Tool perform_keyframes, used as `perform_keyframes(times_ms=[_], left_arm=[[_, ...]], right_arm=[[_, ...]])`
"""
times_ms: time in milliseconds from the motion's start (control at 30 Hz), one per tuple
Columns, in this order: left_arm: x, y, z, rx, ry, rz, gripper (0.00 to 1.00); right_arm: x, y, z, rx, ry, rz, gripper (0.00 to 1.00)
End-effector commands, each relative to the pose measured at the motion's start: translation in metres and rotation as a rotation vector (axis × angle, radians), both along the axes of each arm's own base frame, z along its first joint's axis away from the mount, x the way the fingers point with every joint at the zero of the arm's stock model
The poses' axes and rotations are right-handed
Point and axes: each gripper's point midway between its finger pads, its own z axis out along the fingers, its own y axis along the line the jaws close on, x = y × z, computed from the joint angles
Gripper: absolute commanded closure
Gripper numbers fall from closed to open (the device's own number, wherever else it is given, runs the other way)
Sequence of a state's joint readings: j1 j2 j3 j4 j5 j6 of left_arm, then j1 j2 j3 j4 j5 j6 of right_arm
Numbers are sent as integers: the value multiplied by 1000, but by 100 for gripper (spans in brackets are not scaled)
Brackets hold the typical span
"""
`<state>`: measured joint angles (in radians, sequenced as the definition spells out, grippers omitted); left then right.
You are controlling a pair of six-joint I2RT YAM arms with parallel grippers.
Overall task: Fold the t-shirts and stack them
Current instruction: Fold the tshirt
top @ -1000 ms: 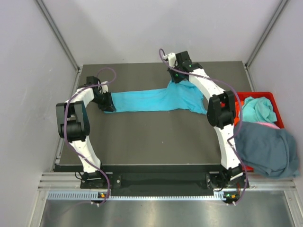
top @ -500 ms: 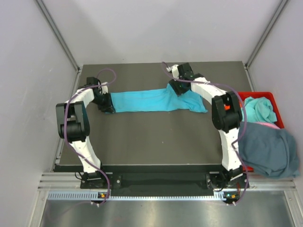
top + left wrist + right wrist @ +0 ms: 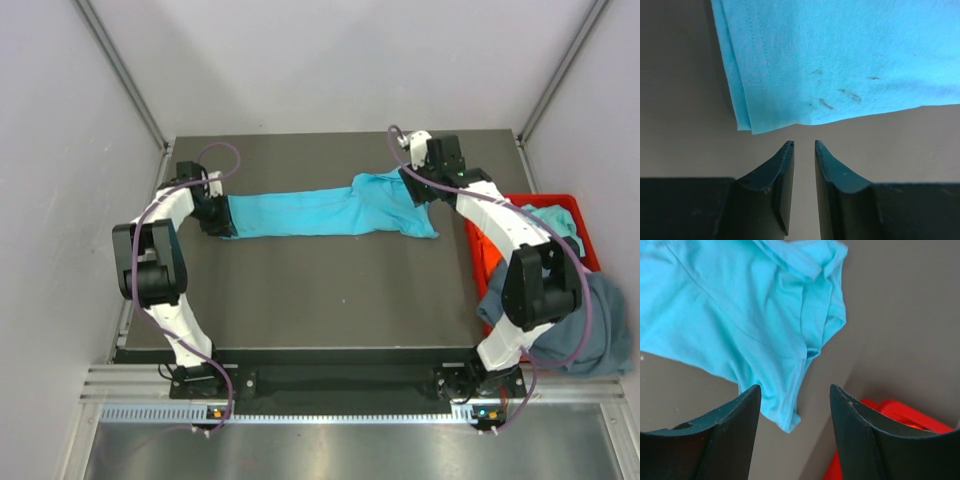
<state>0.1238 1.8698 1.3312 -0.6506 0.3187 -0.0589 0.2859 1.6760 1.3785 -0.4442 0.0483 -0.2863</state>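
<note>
Right jaws newly opened, turquoise t-shirt (image 3: 300, 213) just beyond them and left jaws

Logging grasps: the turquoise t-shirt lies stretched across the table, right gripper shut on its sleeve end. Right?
No: the turquoise t-shirt lies stretched across the table, but the right gripper is open, holding nothing; see the right wrist view.
</note>
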Motion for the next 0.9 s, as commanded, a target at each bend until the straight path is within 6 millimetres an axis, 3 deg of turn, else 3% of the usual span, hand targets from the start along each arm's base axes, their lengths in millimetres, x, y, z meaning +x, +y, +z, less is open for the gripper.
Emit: perform_keyframes(times_ms=[0,333,400,467,633,733,867], left_arm=[[2,6,2,3,-7,8,72],[1,9,-8,-12,28,23,71],[1,9,-9,-20,33,23,70],[1,9,-11,-39,48,34,70],[2,13,-15,-36,59,41,70],[1,14,-20,-36,69,41,70],[2,15,-24,-30,79,44,70]], right_arm=[[-18,-14,-31,-22,89,-11,43],[-20,-50,-76,11,218,-87,44],[-21,-53,-82,13,239,-83,44],[-31,-53,-106,57,348,-69,48],[-38,-50,-117,88,412,-56,51],[-43,-50,-122,103,442,-49,61],[-46,-52,-125,116,464,-44,88]])
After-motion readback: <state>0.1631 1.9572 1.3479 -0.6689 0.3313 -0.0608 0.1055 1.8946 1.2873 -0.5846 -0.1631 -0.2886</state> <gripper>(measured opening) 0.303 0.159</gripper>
